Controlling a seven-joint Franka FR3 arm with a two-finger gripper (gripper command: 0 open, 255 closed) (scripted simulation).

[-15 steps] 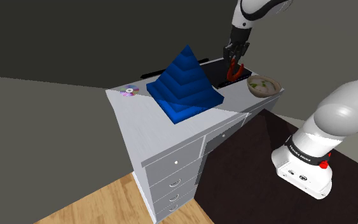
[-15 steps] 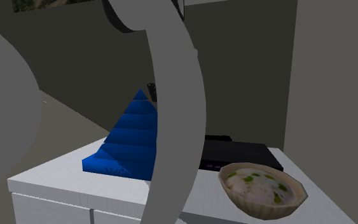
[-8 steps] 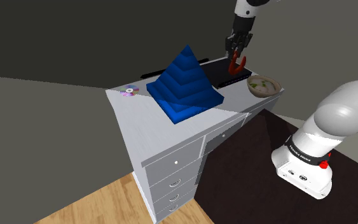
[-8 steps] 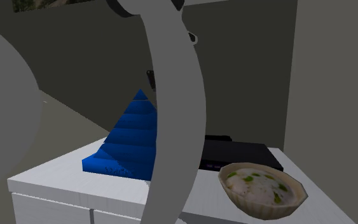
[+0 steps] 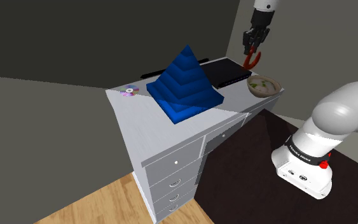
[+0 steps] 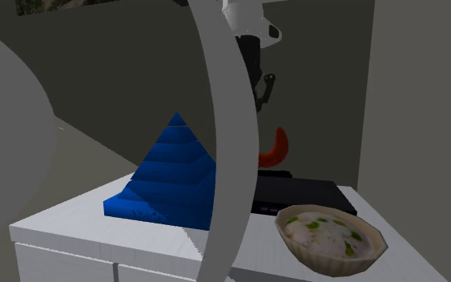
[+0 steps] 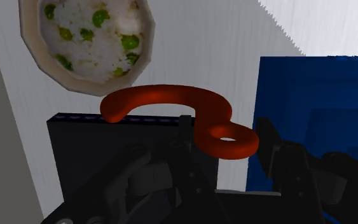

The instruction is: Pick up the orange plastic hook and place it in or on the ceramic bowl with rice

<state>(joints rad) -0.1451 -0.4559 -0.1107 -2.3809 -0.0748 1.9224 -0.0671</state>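
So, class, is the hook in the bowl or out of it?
Out. The hook hangs clamped in the end effector, in the air above the desk, apart from the bowl.

A blue stepped pyramid stands on the white desk. A disc and a flat black box lie near it.

White desk with blue pyramid, disc, black box, rice bowl

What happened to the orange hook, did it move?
Yes. In the shoulder view the hook, clasped in the gripper, went up and right, from above the black box toward the bowl.
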